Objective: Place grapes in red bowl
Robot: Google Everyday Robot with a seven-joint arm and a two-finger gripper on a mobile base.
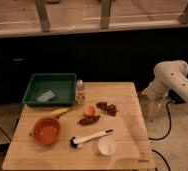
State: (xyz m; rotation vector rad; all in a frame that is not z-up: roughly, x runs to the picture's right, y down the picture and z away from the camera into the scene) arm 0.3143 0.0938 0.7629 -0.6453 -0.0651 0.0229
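Note:
The grapes [107,107], a small dark maroon bunch, lie on the wooden table [127,130] right of centre. The red bowl [46,131], orange-red with a paler inside, stands empty near the table's front left, well to the left of the grapes. My white arm comes in from the right, and the gripper [154,106] hangs pointing down just beyond the table's right edge, to the right of the grapes and apart from them. It holds nothing that I can see.
A green tray [51,88] with a grey scrap stands at the back left, a small bottle [80,90] beside it. A round orange fruit [89,110], a reddish-brown item [89,120], a banana [58,112] and a brush lie between bowl and grapes, and a white cup stands in front of the grapes.

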